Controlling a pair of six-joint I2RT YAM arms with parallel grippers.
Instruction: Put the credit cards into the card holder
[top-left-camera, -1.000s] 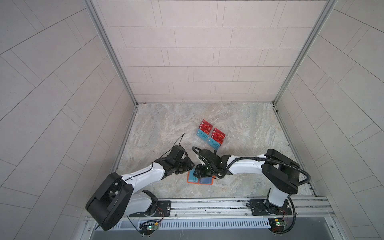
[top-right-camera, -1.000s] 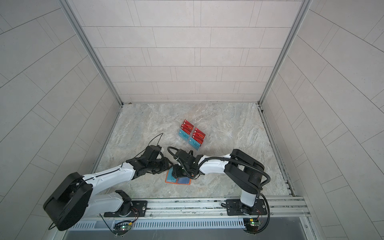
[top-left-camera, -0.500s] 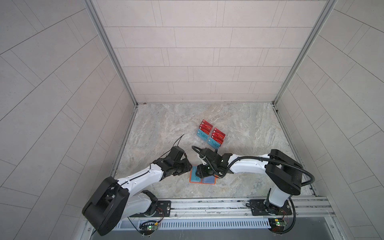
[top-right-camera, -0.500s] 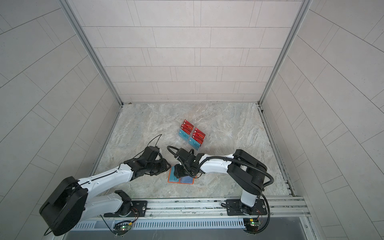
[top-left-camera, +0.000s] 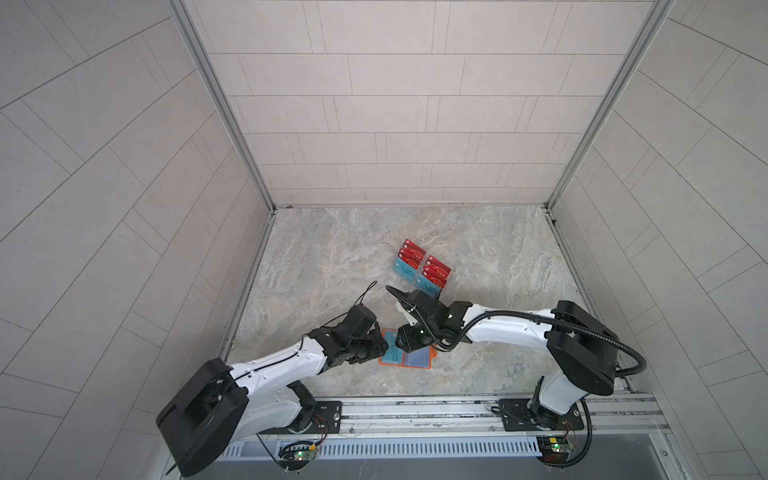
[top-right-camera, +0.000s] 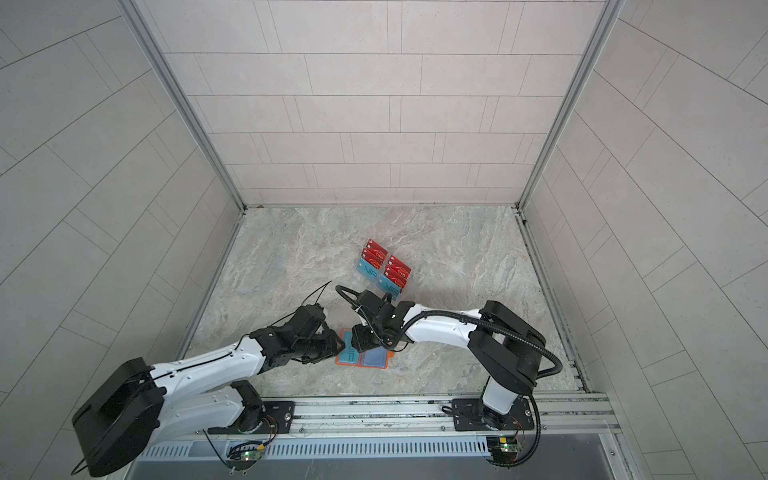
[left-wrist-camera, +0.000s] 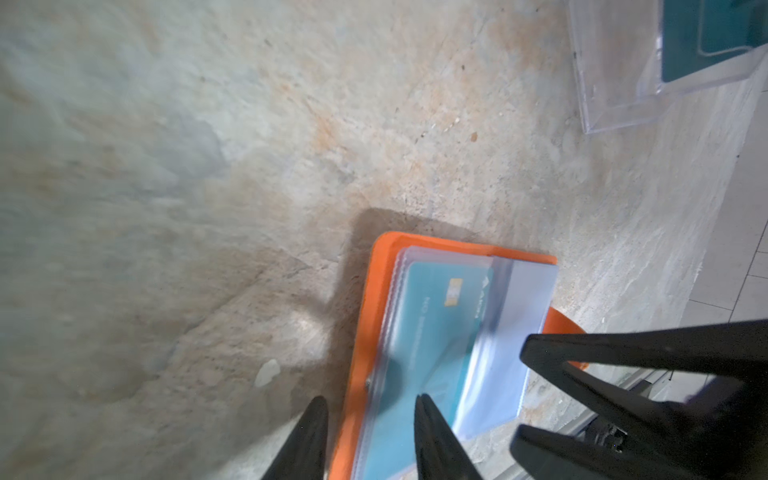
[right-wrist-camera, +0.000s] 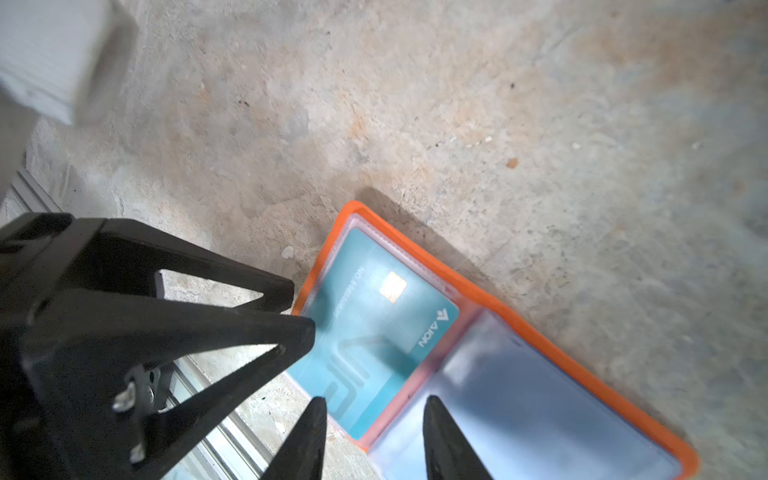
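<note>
While both arms lean in over it, the card holder (top-left-camera: 415, 360) lies open flat on the marble table (top-left-camera: 332, 257). In both top views it sits at about 6 o'clock from the table's middle, near the front rail.

It is an orange book-style cover with rounded corners, spread like two pages, with stacked clear plastic sleeves inside. A rounded orange strap tab (left-wrist-camera: 562, 328) sticks out past its 3 o'clock edge. The 9 o'clock page holds a teal card (right-wrist-camera: 374, 324) printed with outlined "VIP" letters, a gold chip, a white "AION" mark and a line of small numbers. The 3 o'clock page looks pale blue, and I cannot make out a card in it.

The left gripper (left-wrist-camera: 370, 399) reaches in from 9 o'clock. Its jaws stand partly apart and clamp nothing: one finger (left-wrist-camera: 309, 434) is over bare table and the other (left-wrist-camera: 432, 434) over the teal card, with the orange border between them.

The right gripper (right-wrist-camera: 374, 400) comes in from about 2 o'clock, also partly spread and empty, above the fold. Whether either gripper touches the sleeves is unclear.

At 12 o'clock from the holder, well apart, red and teal cards (top-left-camera: 436, 269) stand in a clear rack (left-wrist-camera: 615, 95).
</note>
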